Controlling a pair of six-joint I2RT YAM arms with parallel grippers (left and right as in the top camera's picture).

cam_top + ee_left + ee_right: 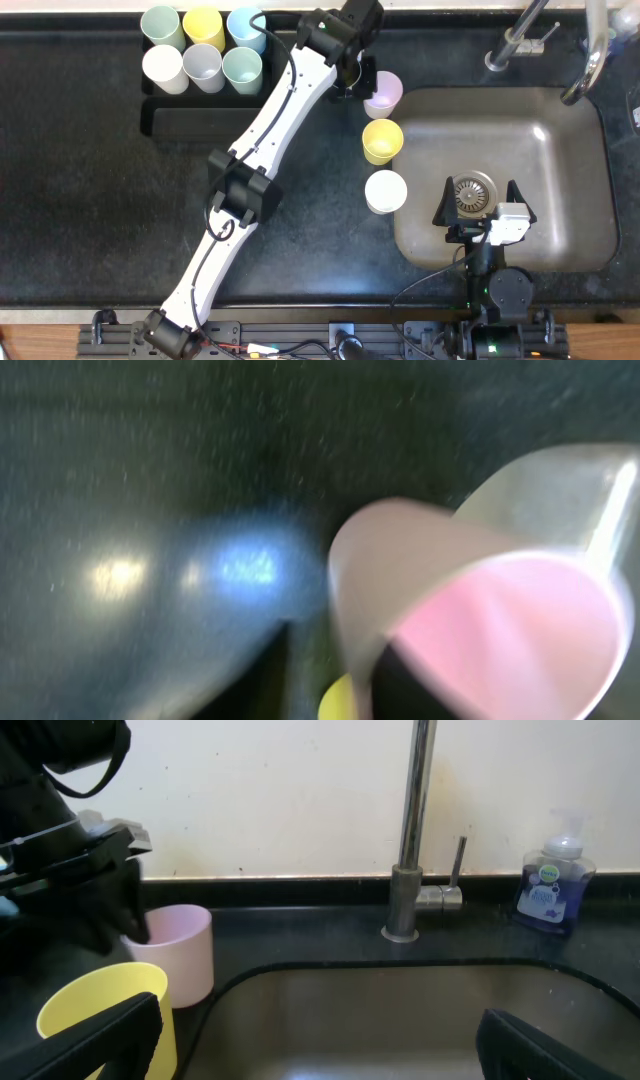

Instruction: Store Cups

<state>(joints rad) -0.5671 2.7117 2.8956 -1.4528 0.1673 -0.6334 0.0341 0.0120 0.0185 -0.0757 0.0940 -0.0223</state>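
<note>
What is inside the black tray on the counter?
Six cups stand upright in the tray, in two rows of three. They hide the floor beneath them.

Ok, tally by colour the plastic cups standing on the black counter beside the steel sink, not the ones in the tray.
Pink plastic cup: 1
Yellow plastic cup: 1
White plastic cup: 1
Total: 3

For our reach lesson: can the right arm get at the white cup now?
Probably yes: nothing stands between the open right gripper and the white cup beside the sink; the left gripper is away at the pink cup.
</note>
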